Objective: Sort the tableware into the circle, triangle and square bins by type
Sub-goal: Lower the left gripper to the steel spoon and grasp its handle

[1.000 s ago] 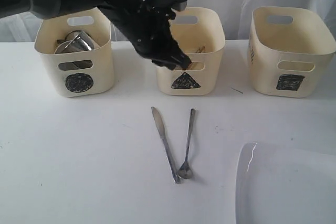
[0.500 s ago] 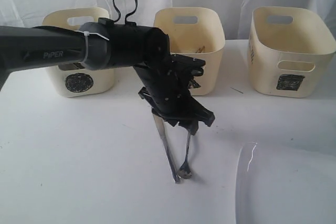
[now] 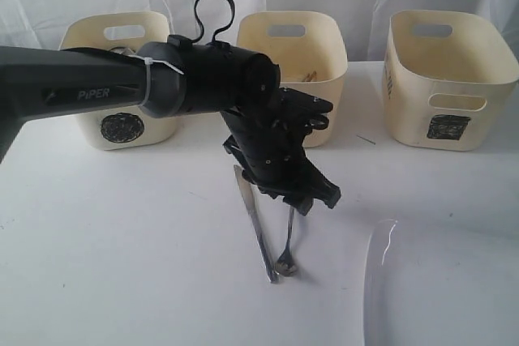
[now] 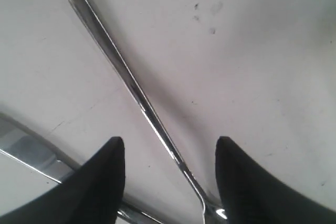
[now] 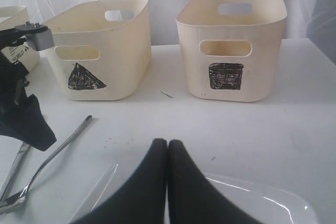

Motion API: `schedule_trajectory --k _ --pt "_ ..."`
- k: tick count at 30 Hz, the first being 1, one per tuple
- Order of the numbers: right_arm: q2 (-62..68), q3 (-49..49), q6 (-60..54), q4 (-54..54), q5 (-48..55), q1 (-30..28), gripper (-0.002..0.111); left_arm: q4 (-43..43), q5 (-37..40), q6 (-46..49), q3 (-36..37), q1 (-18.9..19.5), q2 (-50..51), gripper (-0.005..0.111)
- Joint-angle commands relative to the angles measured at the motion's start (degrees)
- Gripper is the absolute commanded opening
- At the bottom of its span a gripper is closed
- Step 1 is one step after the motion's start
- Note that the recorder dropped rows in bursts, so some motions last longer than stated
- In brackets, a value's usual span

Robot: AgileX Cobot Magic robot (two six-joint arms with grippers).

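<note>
Jaws apart astride spoon (image 4: 136,90) — left gripper (image 4: 169,142) pitched down over table (image 4: 252,51).

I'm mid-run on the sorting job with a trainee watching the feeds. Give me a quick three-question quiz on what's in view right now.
1. True or false: the left gripper has its fingers open, one on each side of the spoon handle.
2. Multiple choice: in the exterior view, which mark is on the middle bin of the row? A circle, B triangle, C square.
3. Short answer: which steel piece lies on the table next to the spoon?
Key: 1 true. 2 B, the triangle bin. 3 the knife.
</note>
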Motion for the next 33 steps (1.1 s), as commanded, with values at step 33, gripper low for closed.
schedule_trajectory --k 33 --pt "-0.4 0.3 0.2 -0.1 -0.4 -0.2 0.000 -0.7 -1.7 -9.0 0.0 -0.2 4.0 0.056"
